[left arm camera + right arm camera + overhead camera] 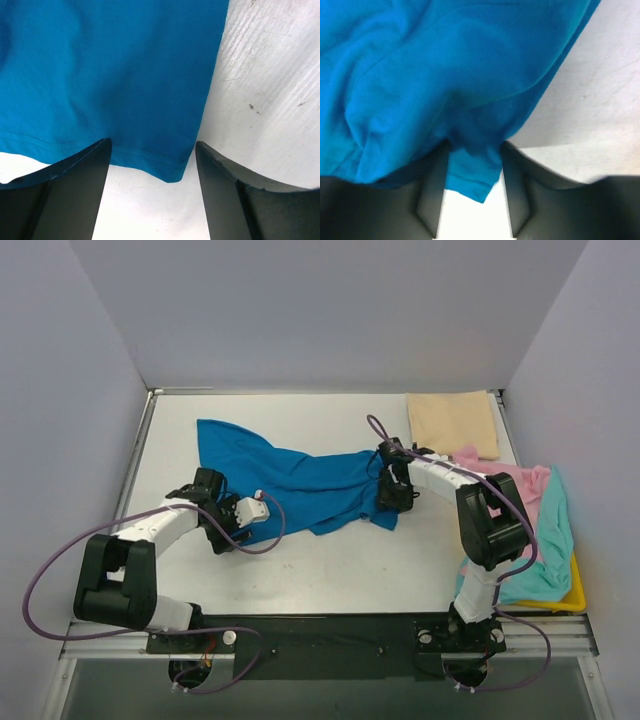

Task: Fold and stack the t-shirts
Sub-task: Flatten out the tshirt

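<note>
The bright blue t-shirt [300, 480] lies crumpled and stretched across the middle of the table. My left gripper [226, 516] is open at its near left edge. In the left wrist view the hem corner [172, 170] lies between the spread fingers [75, 190], ungripped. My right gripper [393, 492] is at the shirt's right end. In the right wrist view its fingers [432, 185] are closing on a bunched fold of blue cloth [472, 165]. A folded beige t-shirt [453, 423] lies at the back right. The pink t-shirt [512, 486] and teal t-shirt [548, 540] are heaped at the right.
A yellow tray [577, 595] at the right edge holds the pink and teal shirts. Grey walls close the table on the left, back and right. Purple cables loop from both arms over the table's near part.
</note>
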Available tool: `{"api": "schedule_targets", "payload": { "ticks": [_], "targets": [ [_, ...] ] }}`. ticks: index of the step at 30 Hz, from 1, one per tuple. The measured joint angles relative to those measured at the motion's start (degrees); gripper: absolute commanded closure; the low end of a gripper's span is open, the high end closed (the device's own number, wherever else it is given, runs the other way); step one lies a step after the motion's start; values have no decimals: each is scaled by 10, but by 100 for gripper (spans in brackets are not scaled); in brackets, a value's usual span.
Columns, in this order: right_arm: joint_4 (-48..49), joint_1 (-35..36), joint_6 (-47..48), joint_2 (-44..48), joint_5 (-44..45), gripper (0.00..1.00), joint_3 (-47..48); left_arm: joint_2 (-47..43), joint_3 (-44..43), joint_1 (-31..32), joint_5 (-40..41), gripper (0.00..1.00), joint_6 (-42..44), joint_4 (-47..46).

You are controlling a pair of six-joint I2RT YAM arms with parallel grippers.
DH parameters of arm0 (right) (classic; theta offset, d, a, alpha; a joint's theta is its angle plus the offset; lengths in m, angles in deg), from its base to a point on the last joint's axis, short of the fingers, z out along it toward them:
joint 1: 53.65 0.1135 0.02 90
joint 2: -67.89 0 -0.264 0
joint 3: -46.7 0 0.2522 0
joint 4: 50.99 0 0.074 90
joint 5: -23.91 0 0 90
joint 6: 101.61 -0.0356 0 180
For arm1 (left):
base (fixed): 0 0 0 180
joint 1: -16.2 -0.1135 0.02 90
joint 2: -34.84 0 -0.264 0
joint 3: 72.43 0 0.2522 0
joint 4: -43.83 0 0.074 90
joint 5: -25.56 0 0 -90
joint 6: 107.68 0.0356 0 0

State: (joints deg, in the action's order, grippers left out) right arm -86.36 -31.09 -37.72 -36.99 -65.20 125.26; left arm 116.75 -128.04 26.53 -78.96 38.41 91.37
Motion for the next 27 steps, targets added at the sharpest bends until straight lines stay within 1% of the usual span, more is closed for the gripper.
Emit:
{"api": "schedule_targets", "payload": {
  "ticks": [1,2,3,4,8,11,14,16,19,20,23,27],
  "targets": [
    [0,-2,-5,-1,2,80,0,-3,3,2,3,33,-1,-4],
    [1,-4,-8,-1,2,91,0,-6,7,5,5,57,-2,-8],
    [3,-5,-11,-1,1,98,-1,-8,9,6,7,69,-4,-14],
    [7,-6,-13,0,-2,100,-3,-8,11,7,11,100,-6,-22],
    [31,-17,-24,23,-14,100,-32,6,8,12,42,100,-12,-61],
    [18,-40,-22,49,-20,100,-50,21,-12,11,73,100,-35,-64],
    [-12,-76,-8,102,-28,100,-50,26,-59,7,103,100,-59,-31],
    [-42,-97,10,154,-29,100,-26,24,-119,4,118,100,-73,2],
    [-85,-116,45,234,-28,100,73,11,-261,0,143,100,-94,42],
    [-91,-118,56,257,-28,100,115,5,-301,-1,148,100,-97,49],
    [-111,-121,90,324,-21,100,248,-17,-455,-3,167,100,-110,83],
    [-136,-122,122,396,-3,100,383,-50,-608,-2,184,100,-127,125]
  ]
}}
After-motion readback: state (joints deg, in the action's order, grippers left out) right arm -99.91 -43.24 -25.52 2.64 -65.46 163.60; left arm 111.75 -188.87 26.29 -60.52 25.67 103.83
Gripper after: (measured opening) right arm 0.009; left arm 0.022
